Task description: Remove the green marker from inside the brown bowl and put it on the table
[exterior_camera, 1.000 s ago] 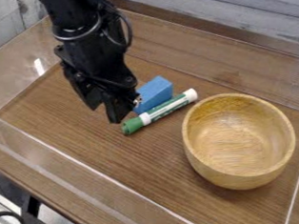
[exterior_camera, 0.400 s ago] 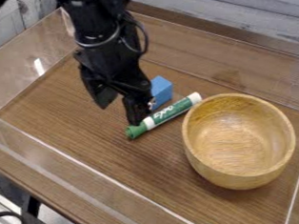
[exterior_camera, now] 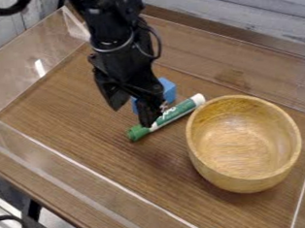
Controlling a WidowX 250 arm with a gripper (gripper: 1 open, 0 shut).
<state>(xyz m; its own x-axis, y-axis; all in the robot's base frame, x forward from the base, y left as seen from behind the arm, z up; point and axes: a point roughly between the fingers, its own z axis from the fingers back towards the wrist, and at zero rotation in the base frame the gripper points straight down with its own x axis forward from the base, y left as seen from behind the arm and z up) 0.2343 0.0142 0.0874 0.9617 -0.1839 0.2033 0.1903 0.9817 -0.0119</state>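
Observation:
The green marker (exterior_camera: 172,114) lies flat on the table (exterior_camera: 80,159), just left of the brown bowl (exterior_camera: 244,141) and outside it. Its dark green end points toward the front left. The bowl stands upright and holds nothing. My gripper (exterior_camera: 133,113) points down over the marker's front-left half, its black fingers (exterior_camera: 116,99) apart and open, with nothing between them. The arm hides part of the marker's barrel.
A blue block (exterior_camera: 168,89) sits right behind the marker, touching or nearly touching the gripper's right side. Low clear acrylic walls (exterior_camera: 27,143) border the tabletop on the left, front and back.
The gripper has moved right and lower, from beside the marker's front-left end to over the marker next to the blue block. Marker and bowl have stayed about where they were.

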